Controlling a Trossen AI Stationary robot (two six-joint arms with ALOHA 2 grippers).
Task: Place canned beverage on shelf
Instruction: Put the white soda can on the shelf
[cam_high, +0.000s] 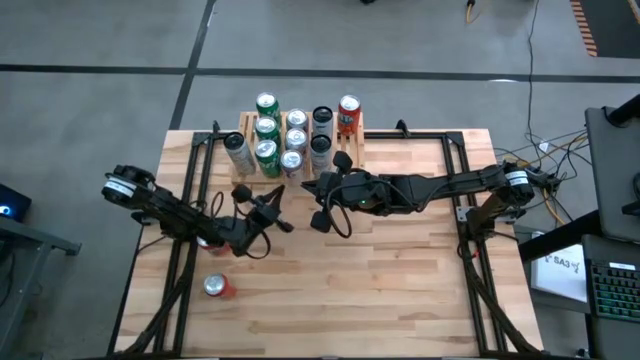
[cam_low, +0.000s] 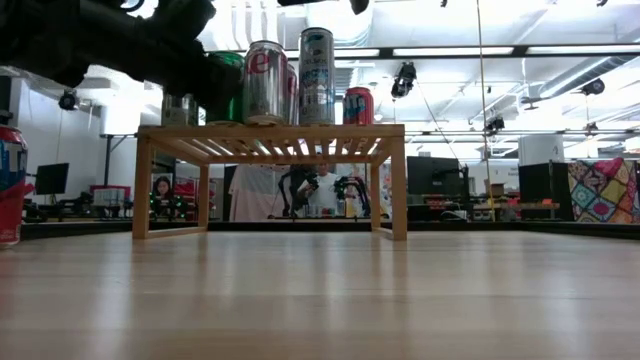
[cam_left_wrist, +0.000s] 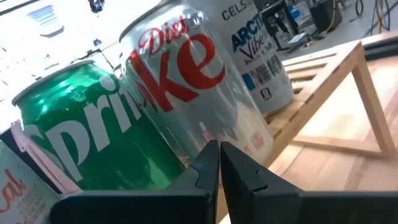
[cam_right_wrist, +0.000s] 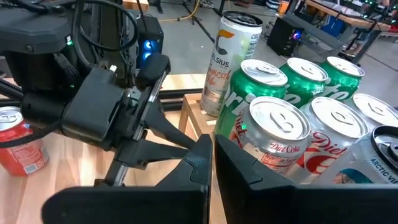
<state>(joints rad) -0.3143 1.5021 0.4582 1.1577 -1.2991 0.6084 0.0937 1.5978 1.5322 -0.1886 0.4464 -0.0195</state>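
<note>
Light-wood slatted shelf (cam_high: 300, 150) stands at the far edge of the plank tabletop (cam_high: 400, 270), seen from above, loaded with green, silver and one red can. Left gripper (cam_high: 268, 208) and right gripper (cam_high: 322, 205) both sit just before the shelf, fingers together, holding nothing. A red-and-silver can (cam_high: 216, 287) stands alone near the table's front left, well apart from the shelf.

Low view: the shelf (cam_low: 270, 140) carries a silver Diet Coke can (cam_low: 265, 82) and a tall pale can (cam_low: 317, 76); a dark arm (cam_low: 110, 40) crosses above left.

Left wrist view: closed fingers (cam_left_wrist: 217, 165) point at a green Sprite can (cam_left_wrist: 93, 130) and the Diet Coke can (cam_left_wrist: 193, 87).

Right wrist view: closed fingers (cam_right_wrist: 211, 162) lie beside the shelved cans; the left gripper (cam_right_wrist: 155, 134) is opposite.
</note>
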